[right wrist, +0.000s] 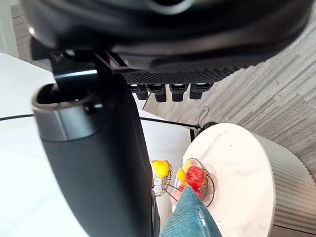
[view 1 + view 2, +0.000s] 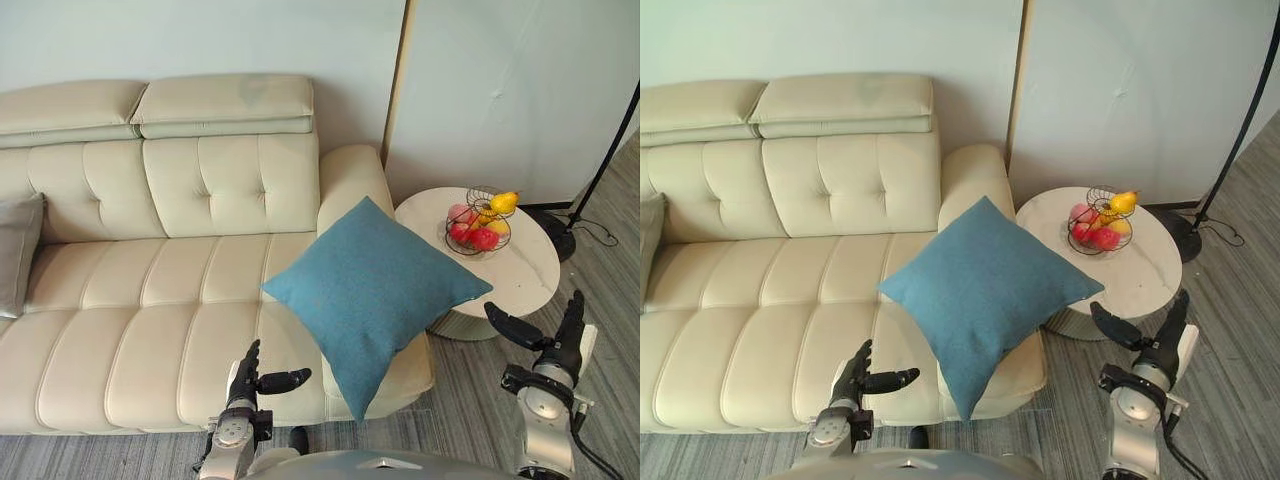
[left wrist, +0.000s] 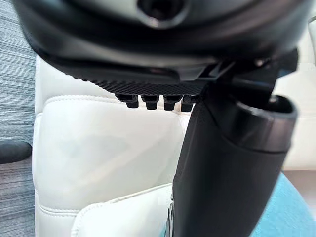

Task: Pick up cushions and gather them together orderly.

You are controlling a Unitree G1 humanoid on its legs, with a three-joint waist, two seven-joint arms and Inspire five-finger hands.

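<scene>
A blue square cushion (image 2: 375, 295) lies at the right end of the cream sofa (image 2: 150, 310), across its armrest. A grey cushion (image 2: 18, 252) rests at the sofa's far left end. My left hand (image 2: 248, 382) hovers open in front of the seat edge, left of the blue cushion, thumb pointing toward it. My right hand (image 2: 556, 343) is open and raised to the right of the cushion, in front of the round side table (image 2: 528, 272). Neither hand touches a cushion. The blue cushion's corner (image 1: 190, 217) shows in the right wrist view.
On the white round side table stands a wire basket of fruit (image 2: 480, 222). A black lamp stand (image 2: 590, 200) with its base sits on the floor at the far right. A wall runs behind the sofa. Grey wood floor (image 2: 470, 400) lies in front.
</scene>
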